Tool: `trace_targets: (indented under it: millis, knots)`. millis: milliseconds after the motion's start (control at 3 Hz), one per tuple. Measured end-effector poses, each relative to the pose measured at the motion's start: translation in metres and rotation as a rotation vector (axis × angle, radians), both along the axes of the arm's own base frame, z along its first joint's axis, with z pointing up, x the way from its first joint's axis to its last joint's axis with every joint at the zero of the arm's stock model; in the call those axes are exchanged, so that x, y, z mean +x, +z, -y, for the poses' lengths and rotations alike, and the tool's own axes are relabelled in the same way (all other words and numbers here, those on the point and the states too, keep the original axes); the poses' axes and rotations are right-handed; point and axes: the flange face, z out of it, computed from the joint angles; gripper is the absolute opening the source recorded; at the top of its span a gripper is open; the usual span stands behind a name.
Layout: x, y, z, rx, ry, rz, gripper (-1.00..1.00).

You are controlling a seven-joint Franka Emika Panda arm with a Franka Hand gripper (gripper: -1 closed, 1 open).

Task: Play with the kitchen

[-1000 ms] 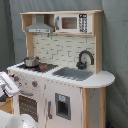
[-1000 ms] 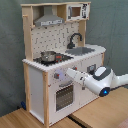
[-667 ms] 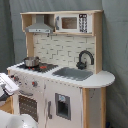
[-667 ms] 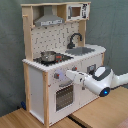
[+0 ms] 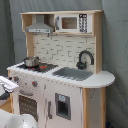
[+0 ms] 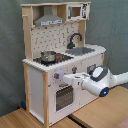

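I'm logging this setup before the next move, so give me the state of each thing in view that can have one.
Pale wood and white toy kitchen: upright.
Windowed oven door: shut.
Small metal pot: upright on the stovetop.
Black curved faucet: upright behind the sink.
Grey sink basin: nothing seen inside.
Microwave door: shut.
White robot gripper: at the kitchen's front, above the oven door.

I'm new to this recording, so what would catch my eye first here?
The tall kitchen fills both exterior views, with a grey hood up top. A small pot sits on its stovetop, beside the sink with a black faucet. The white arm reaches toward the knobs above the oven door.
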Motion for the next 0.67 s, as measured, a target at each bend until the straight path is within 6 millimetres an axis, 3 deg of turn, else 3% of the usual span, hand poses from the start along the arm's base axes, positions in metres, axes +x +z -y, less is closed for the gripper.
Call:
trace_targets:
  millis: [667]
  knots:
    - [0.021, -0.013, -0.021, -0.123, 0.052, -0.065, 1.00]
